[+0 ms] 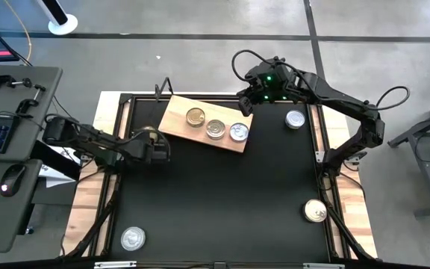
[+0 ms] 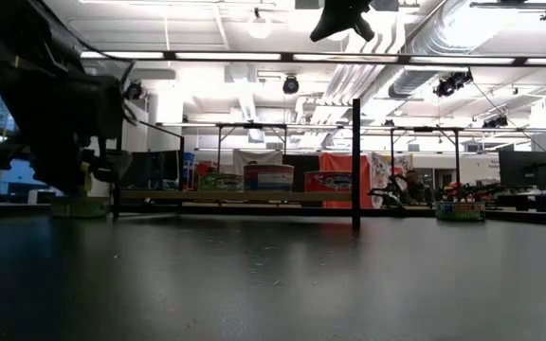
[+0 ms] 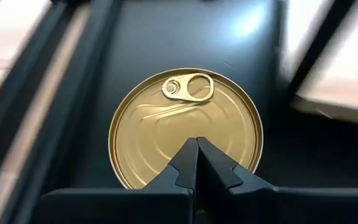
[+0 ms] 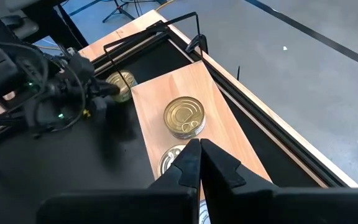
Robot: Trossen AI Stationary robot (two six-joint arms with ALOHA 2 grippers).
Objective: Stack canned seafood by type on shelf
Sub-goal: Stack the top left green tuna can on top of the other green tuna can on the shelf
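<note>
claws are both clenched on nothing. left claw (image 3: 197,144) hovers over a gold-topped tin (image 3: 186,127) on the worktop (image 1: 215,194) beside the shelf (image 1: 172,113); it should spread its fingers wide, then descend centred. right claw (image 4: 199,149) waits above the shelf.

Glossy gold metal tin (image 3: 185,127), pale grained wooden shelf (image 4: 194,102), matt black table (image 1: 222,202)

three cans (image 1: 216,128) in row on shelf (image 1: 172,118), others scattered on table (image 1: 222,202)
</note>
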